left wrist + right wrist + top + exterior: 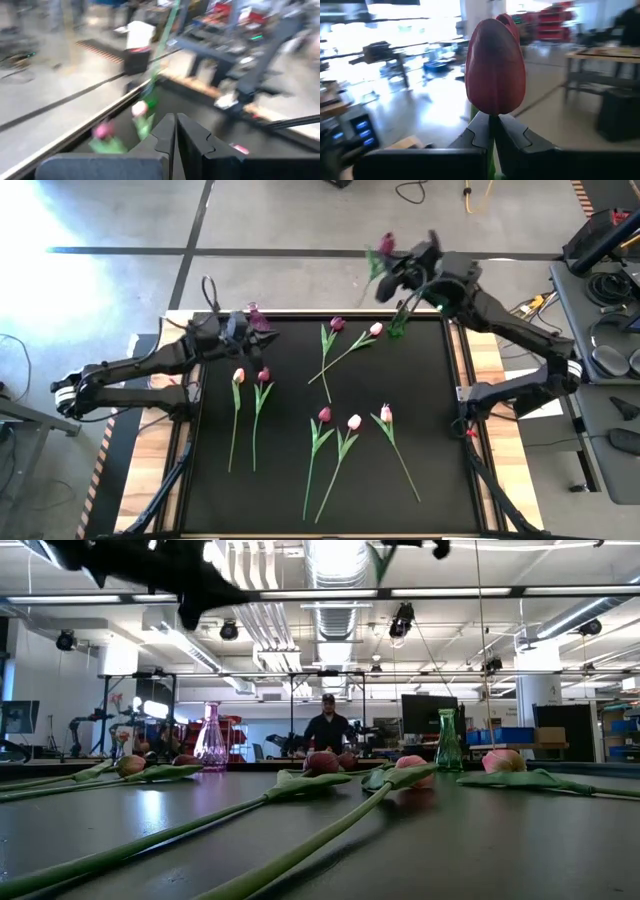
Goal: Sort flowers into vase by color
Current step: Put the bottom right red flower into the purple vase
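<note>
At the table's far left edge the left gripper (243, 328), fingers pressed together on nothing visible, hovered near the pink vase (211, 738), which was empty. Across the black mat (420, 420) seven tulips were yet unsorted: a pale tulip (238, 376) and a magenta tulip (264, 375) on the left, then five more toward the middle and right. At the far right the right gripper (388, 272) pinched a dark magenta tulip (495, 75) just under its head, high above the green vase (448, 742), so most of the sorting seemed still ahead.
</note>
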`<action>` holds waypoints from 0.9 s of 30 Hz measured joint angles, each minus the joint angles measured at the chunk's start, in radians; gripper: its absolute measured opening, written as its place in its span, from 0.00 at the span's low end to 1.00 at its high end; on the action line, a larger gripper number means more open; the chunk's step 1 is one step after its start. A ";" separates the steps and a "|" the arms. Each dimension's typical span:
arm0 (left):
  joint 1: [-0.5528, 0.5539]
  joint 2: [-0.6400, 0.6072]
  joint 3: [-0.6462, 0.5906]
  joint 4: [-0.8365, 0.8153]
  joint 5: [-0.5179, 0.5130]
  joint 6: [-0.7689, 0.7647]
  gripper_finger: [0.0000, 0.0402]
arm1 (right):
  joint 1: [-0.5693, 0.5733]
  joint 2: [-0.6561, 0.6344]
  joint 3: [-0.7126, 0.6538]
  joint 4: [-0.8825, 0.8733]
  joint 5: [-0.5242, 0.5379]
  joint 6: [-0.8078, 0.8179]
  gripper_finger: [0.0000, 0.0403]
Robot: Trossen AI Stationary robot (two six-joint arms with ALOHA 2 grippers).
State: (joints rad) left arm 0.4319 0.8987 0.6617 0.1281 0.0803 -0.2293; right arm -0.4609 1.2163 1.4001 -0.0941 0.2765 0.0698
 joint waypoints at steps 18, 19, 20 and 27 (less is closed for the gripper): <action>0.005 0.254 0.452 -0.267 0.223 0.140 0.32 | 0.289 0.416 0.375 -0.010 -0.079 -0.067 0.03; 0.005 0.262 0.457 -0.268 0.226 0.142 0.35 | 0.290 0.426 0.396 -0.016 -0.080 -0.069 0.03; 0.005 0.266 0.460 -0.264 0.229 0.142 0.38 | 0.291 0.435 0.416 -0.021 -0.079 -0.072 0.03; 0.003 0.271 0.469 -0.220 0.279 0.139 0.39 | 0.291 0.479 0.521 -0.059 -0.102 -0.098 0.03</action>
State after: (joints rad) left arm 0.4352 1.1693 1.1310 -0.0922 0.3592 -0.0898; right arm -0.1699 1.6948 1.9213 -0.1528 0.1743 -0.0281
